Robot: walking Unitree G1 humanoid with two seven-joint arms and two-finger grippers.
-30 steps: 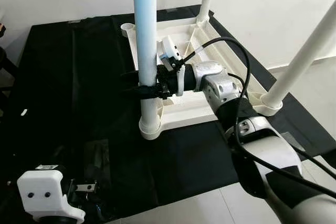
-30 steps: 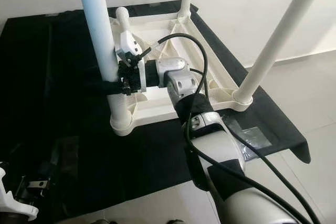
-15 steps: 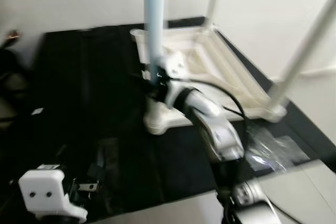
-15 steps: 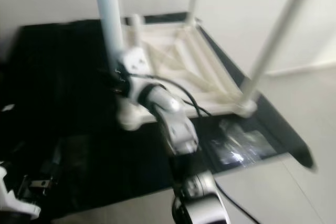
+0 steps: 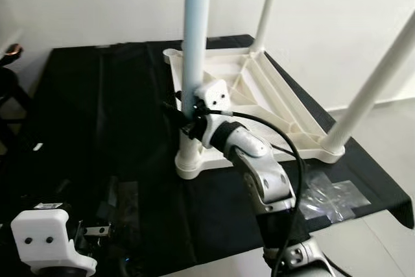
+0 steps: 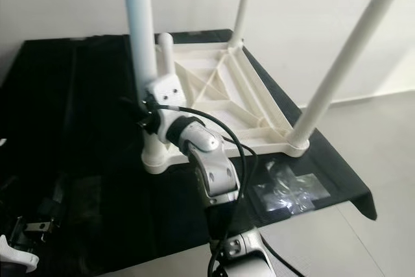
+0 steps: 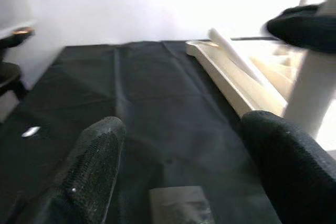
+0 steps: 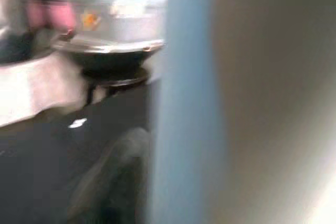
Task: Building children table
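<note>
On a black cloth [image 5: 97,115] spread over a table top, the white children's table [image 5: 259,95] lies upside down in the left eye view, its underside ribs facing up and its legs rising from the corner sockets. The right gripper [image 5: 183,111] sits at the near leg [image 5: 194,43], just above the near corner socket [image 5: 189,160], with its black fingers closed around the tube; the silver right arm [image 5: 259,173] reaches in from the near side of the table. Two more legs stand at the far corner [image 5: 267,4] and the right-hand corner [image 5: 373,89], well apart from the gripped one. A clear plastic bag [image 5: 327,196] lies on the cloth near the right-hand corner, close to the cloth's edge, beyond which pale floor [image 5: 389,134] shows. In the right eye view, a short white piece [image 6: 166,50] stands just behind the gripped leg at the table's far-left corner, and broad bare cloth extends to the left of the table. In the left wrist view, the left gripper [image 7: 178,171] hangs low over the cloth with its fingers [image 7: 100,156] spread wide apart and nothing between them; the table's edge lies ahead of it. In the right wrist view, the leg [image 8: 210,98] looms blurred right against the camera, beside one dark finger.
</note>
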